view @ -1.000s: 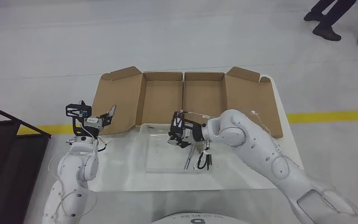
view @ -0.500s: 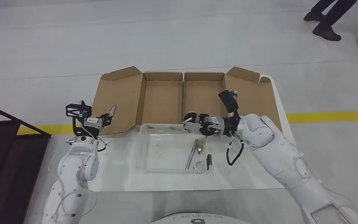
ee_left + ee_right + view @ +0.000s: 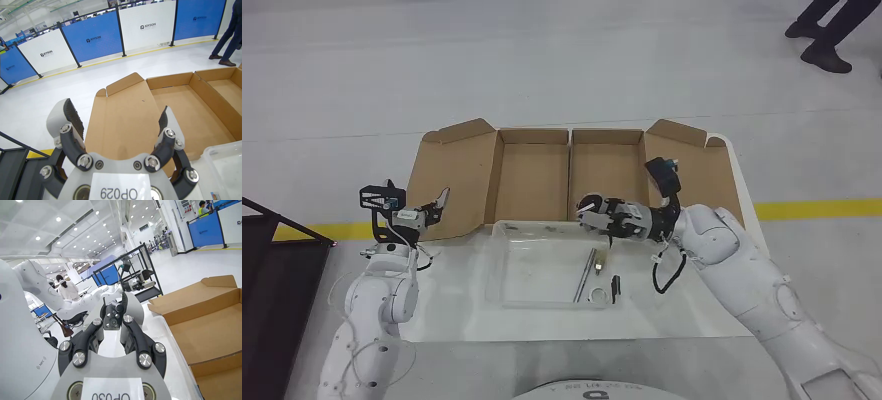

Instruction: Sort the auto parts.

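While the right end effector (image 3: 113,303) hangs above the table (image 3: 682,300), its two fingers are pinched tight on one small grey metal block (image 3: 112,318) drilled with holes, and the block sits right between the pads. From above, the end effector and its block are over the far right corner of the single clear plastic tray (image 3: 517,285), just at the near wall of the right-hand cardboard box (image 3: 607,180). A second cardboard box (image 3: 532,185) lies touching it on the left; both are open, flaps spread outward, along the far side of the table.

Near of the held block, one long metal rod (image 3: 588,274) lies in the tray by its right wall. One small black piece (image 3: 615,287) sits just beside that wall; I cannot tell whether it is inside or outside.

Well off to the left, the left end effector (image 3: 116,106) is spread wide and holds nothing. It is raised past the table's left edge, facing the left box's outer flap.
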{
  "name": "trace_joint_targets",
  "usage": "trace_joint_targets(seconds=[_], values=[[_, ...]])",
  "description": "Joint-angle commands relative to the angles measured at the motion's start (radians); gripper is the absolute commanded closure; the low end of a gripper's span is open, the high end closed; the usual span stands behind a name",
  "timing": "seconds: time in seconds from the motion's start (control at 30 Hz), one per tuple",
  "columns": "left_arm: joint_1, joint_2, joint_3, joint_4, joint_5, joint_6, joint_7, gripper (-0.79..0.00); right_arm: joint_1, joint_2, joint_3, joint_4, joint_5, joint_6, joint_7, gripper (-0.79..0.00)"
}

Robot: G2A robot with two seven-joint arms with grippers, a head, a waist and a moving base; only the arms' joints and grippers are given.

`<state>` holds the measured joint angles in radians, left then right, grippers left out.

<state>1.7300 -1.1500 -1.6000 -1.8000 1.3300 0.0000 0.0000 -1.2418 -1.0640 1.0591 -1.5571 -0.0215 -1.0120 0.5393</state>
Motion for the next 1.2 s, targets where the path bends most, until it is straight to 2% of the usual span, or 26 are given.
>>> trace_joint_targets(seconds=[0.0,0.2,0.53,0.9,1.03,1.17], values=[[0.0,0.0,0.0,0.0,0.0,0.0,0.0,-0.785,-0.011,-0.006,-0.023,-0.011,0.074,0.0,-0.04,0.0],[0.0,0.0,0.0,0.0,0.0,0.0,0.0,-0.785,0.068,-0.032,-0.065,0.018,0.161,0.004,-0.125,0.0],[0.0,0.0,0.0,0.0,0.0,0.0,0.0,-0.785,0.206,-0.09,-0.144,0.067,0.139,0.076,-0.252,0.0],[0.0,0.0,0.0,0.0,0.0,0.0,0.0,-0.785,0.209,-0.092,-0.143,0.07,0.131,0.077,-0.262,0.0],[0.0,0.0,0.0,0.0,0.0,0.0,0.0,-0.785,0.216,-0.109,-0.16,0.042,0.103,0.115,-0.32,0.0],[0.0,0.0,0.0,0.0,0.0,0.0,0.0,-0.785,0.273,-0.147,-0.203,0.072,-0.035,0.147,-0.434,0.0]])
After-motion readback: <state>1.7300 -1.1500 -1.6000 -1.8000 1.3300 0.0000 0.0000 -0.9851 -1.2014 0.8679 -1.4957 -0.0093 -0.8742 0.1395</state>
